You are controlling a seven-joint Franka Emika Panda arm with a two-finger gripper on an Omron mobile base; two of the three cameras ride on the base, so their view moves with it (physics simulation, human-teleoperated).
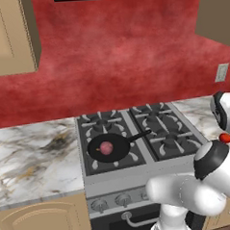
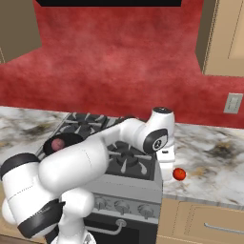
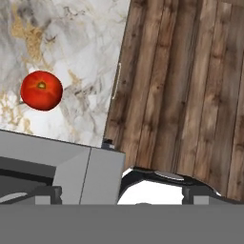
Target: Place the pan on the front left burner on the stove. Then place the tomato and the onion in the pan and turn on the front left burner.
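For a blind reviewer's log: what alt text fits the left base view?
A black pan sits on the stove's front left burner with the pink onion inside. The red tomato lies on the marble counter to the stove's right, beside the white arm.

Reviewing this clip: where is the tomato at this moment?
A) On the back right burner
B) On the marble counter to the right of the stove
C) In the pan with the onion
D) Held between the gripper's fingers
B. The tomato lies on the marble counter right of the stove, while the pan on the front left burner holds just the onion.
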